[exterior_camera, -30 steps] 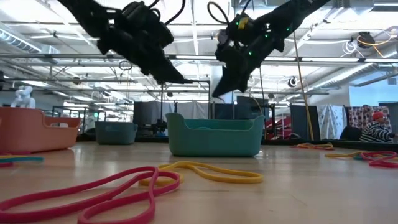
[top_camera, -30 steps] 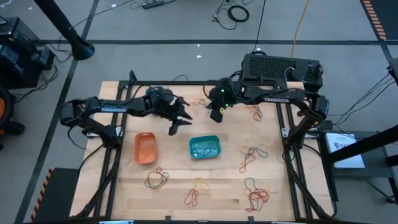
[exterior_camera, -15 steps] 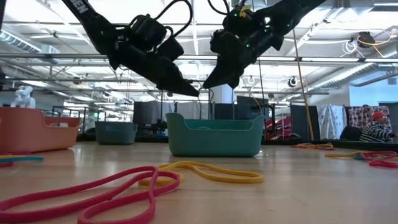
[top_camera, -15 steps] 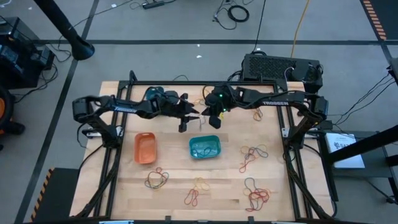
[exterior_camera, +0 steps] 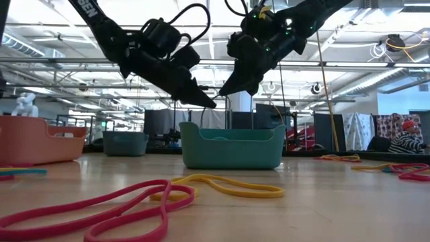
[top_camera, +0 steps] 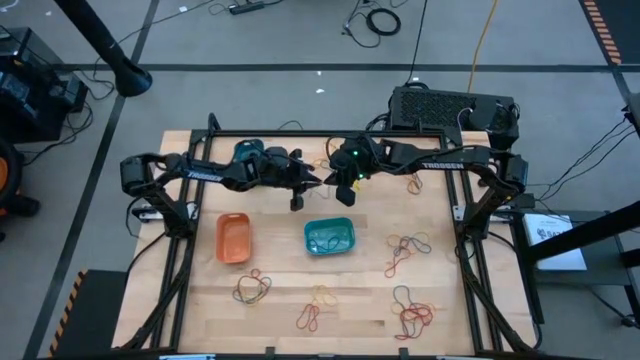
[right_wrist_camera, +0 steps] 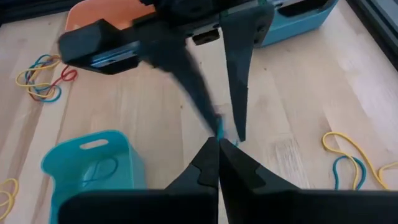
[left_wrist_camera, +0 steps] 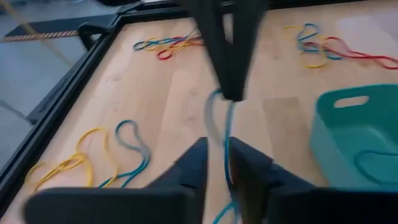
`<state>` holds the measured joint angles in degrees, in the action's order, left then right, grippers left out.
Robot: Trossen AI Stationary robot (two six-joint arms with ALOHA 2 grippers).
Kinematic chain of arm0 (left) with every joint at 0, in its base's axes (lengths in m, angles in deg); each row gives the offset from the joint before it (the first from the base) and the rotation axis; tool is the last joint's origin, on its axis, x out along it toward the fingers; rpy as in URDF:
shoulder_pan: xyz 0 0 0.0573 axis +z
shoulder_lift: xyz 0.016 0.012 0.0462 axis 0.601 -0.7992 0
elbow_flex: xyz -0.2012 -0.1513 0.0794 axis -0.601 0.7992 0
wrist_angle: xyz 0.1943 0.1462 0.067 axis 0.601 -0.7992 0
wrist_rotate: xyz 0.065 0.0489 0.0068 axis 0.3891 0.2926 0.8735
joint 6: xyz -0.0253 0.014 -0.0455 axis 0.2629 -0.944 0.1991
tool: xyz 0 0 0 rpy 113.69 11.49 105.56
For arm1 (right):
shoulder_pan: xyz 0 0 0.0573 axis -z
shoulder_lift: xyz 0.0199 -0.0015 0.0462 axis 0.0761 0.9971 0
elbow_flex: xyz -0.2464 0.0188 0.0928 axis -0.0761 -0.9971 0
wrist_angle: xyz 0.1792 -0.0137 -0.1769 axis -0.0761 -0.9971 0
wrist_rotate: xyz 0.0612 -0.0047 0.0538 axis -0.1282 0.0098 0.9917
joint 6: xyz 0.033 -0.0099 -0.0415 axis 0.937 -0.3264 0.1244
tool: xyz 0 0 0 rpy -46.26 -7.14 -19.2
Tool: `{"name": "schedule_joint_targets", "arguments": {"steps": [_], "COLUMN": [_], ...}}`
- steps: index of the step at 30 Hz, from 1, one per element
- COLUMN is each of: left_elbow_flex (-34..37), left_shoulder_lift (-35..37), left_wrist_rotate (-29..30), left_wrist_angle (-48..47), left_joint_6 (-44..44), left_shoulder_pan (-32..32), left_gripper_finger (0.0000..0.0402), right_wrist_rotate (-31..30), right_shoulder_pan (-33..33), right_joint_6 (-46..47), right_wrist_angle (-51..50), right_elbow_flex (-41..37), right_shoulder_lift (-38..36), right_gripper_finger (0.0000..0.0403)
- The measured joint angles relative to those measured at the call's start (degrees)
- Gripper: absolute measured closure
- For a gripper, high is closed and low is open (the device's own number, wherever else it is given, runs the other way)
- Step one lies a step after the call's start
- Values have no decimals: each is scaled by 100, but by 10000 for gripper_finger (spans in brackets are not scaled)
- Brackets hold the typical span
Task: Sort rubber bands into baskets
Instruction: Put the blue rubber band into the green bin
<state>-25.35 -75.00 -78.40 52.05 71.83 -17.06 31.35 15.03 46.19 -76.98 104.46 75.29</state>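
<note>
I am holding a blue-green rubber band (left_wrist_camera: 219, 124) up in the air, over the bare wood just behind the teal basket (top_camera: 329, 237). My right pincer (right_wrist_camera: 218, 142) is pinched tight on one end of it. My left pincer (left_wrist_camera: 217, 163) is squeezing in on the other part, with the band running between its fingers.

The band is thin, soft and very light. It is stretchy, so I think it can slip out or snap back if I pull too hard. A good place to hold it is right on the thin strand, with only the tips.

More rubber bands (top_camera: 408, 248) are lying in little piles on the table (top_camera: 280, 268). The orange basket (top_camera: 233, 238) is sitting near the teal one, and the blue basket (exterior_camera: 125, 142) is farther back.
</note>
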Motion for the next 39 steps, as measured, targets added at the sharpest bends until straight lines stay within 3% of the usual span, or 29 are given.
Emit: {"name": "schedule_joint_targets", "arguments": {"steps": [2,5,13,21,27,32,39], "left_elbow_flex": [0,0,-110,-350,-362,-356,-360], "left_shoulder_lift": [0,0,2,292,739,767,598], "left_wrist_rotate": [80,106,108,-621,-887,-688,812], "left_wrist_angle": [-25,-47,-281,-425,-433,-383,115], "left_joint_6": [31,91,242,877,1710,1913,2105], "left_shoulder_pan": [2,-5,-3,-290,-836,-1539,-2420], "left_gripper_finger": [390,391,393,393,393,393,394], "right_wrist_rotate": [-4,-40,-822,-1015,-1804,-2136,-2639], "right_shoulder_pan": [0,0,2,-39,-237,-425,-632], "right_joint_6": [-9,-22,-12,269,187,168,1204], "right_wrist_angle": [2,-12,-574,-1396,-1437,-661,297], "right_elbow_flex": [0,0,0,4,-365,-1471,-3455], "right_shoulder_lift": [0,0,0,0,-152,-1040,-3291], "right_gripper_finger": [402,389,307,251,243,243,243]}}
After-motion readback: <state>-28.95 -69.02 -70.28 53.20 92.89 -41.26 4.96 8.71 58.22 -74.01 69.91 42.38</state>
